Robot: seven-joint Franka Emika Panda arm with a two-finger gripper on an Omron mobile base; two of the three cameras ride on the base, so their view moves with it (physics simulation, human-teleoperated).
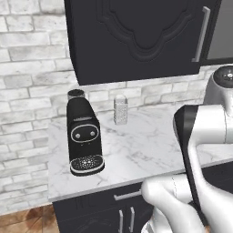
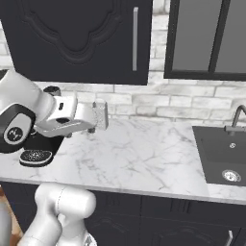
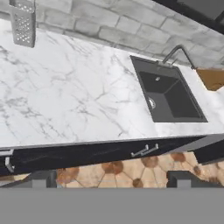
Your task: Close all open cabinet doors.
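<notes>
Pincer (image 3: 109,181) hangs open and empty above the counter's (image 3: 78,100) front edge, away from the cabinet door (image 2: 81,38), apparently before any push.

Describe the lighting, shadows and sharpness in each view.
Left base view: flat even light, a soft shadow under the coffee machine, matte cabinet door without glare. Right base view: slightly soft rendering, dull grey window panes. Hand view: tilted horizon, sink basin dark.

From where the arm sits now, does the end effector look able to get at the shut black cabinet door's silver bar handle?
Probably yes: the matte black cabinet door is shut above the marble counter, its silver bar handle faces the robot, and nothing stands between it and the end effector below.
</notes>
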